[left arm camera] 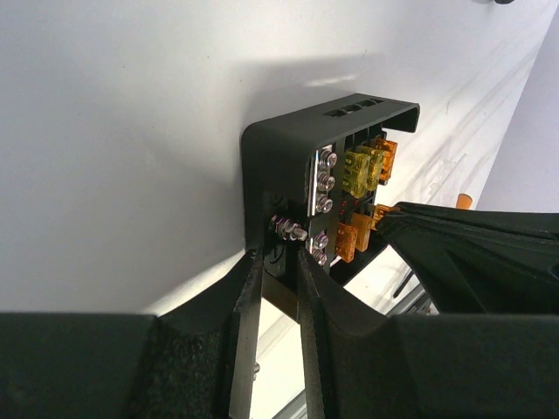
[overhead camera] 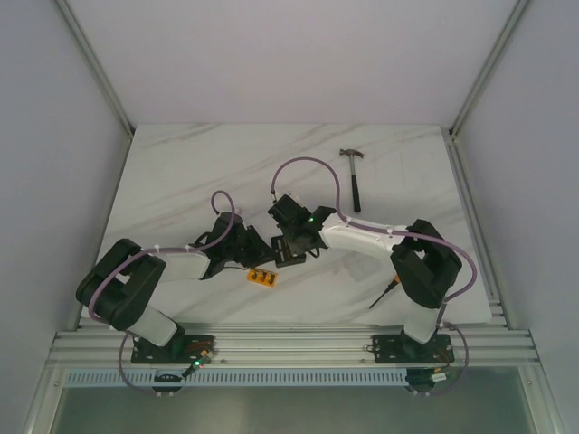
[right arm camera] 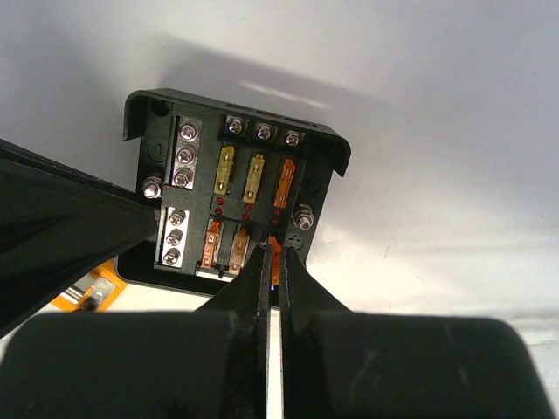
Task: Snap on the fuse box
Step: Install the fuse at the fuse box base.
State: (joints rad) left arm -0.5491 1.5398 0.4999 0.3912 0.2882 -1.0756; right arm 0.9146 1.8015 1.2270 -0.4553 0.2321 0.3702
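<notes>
- Left pincer (left arm camera: 281, 262) clamped your black square plastic fuse box (left arm camera: 279, 153) by its 9 o'clock wall, mid-table.
- Right pincer (right arm camera: 275, 266) pinched shut on an orange blade fuse (right arm camera: 276, 248).
- It looked light, stiff; you did best gripping walls.

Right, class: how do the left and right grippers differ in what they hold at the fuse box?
The left gripper clamps an edge of the fuse box, jaws part open; the right gripper pinches one orange fuse, jaws almost shut. Both are black, two-fingered, at the same box.
</notes>
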